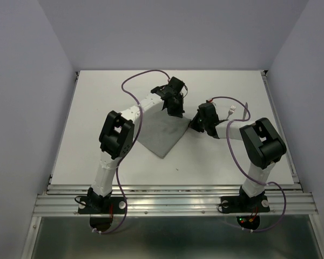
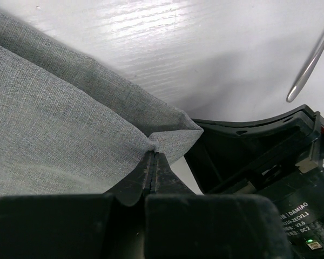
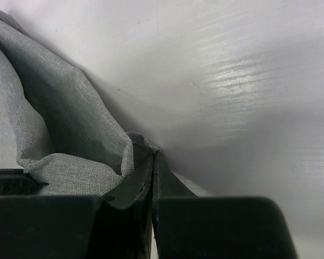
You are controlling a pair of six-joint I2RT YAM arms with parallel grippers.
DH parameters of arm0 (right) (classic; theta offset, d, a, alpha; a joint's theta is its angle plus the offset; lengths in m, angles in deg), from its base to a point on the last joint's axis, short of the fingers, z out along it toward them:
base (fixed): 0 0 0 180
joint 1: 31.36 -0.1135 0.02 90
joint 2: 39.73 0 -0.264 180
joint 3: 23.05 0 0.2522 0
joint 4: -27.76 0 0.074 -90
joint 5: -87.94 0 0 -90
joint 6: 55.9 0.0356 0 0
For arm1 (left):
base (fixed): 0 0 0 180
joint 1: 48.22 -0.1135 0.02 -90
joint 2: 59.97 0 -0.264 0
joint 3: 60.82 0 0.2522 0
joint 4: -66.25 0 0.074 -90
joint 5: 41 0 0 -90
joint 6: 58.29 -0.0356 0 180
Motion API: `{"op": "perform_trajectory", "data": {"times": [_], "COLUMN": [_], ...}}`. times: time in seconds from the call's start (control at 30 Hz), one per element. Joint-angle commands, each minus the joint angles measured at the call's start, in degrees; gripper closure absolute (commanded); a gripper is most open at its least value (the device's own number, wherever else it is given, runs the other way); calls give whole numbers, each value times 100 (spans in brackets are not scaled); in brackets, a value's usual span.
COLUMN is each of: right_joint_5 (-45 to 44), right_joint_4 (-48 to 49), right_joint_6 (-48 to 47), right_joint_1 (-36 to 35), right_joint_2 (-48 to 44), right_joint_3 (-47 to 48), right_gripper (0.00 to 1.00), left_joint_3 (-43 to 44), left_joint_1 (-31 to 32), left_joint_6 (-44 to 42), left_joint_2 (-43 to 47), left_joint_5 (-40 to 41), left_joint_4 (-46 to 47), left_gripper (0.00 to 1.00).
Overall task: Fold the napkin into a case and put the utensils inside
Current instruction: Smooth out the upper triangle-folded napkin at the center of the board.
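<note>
Top external view: the napkin (image 1: 161, 134) lies around the middle of the table (image 1: 97, 97), with one corner pointing at the near edge.
Napkin shape: it is a single grey sheet, flat in its near part and not yet a narrow case.
My left gripper (image 1: 176, 109): it is at the napkin's far edge, close to the right corner, and my jaws are closed on that edge with the cloth pinched between the tips.
My right gripper (image 1: 195, 125): it is at the napkin's right corner, and my jaws are clamped on the cloth there.
Cloth at my right fingers: it is bunched in loose folds just to their left.
My two grippers: they are near each other, toward the far side of the middle.
Utensil (image 2: 311, 56): my left wrist view shows one slim silver handle on bare table, apart from the napkin; I cannot tell whether it is the fork or the knife.
</note>
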Motion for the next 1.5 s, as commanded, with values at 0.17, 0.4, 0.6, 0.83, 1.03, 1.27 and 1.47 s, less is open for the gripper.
{"op": "perform_trajectory", "data": {"times": [0.17, 0.4, 0.6, 0.83, 1.03, 1.27, 1.47], "right_joint_5": [-211, -202, -229, -290, -484, 52, 500], "right_joint_4": [-85, -85, -85, -94, -155, -85, 406], "right_joint_6": [-60, -51, -51, -51, -86, 291, 493], "right_joint_1": [50, 50, 50, 50, 102, 305, 305], "right_joint_2": [67, 94, 85, 41, -538, -996, -1049], "right_joint_3": [161, 169, 152, 108, -217, -577, -727], "right_gripper": [99, 99, 99, 95, 57, 54, 42], "left_joint_3": [580, 695, 493, 484, 432, 414, 335], "left_joint_1": [52, 43, 52, 52, 52, 61, 52], "left_joint_6": [149, 193, 219, 228, 211, 211, 228], "left_joint_2": [-172, -375, -419, -489, -515, -454, -384], "left_joint_5": [-358, -464, -499, -456, -438, -403, -403], "left_joint_4": [-6, -41, 55, 143, 178, 196, 231], "left_gripper": [100, 100, 100, 100, 100, 100, 100]}}
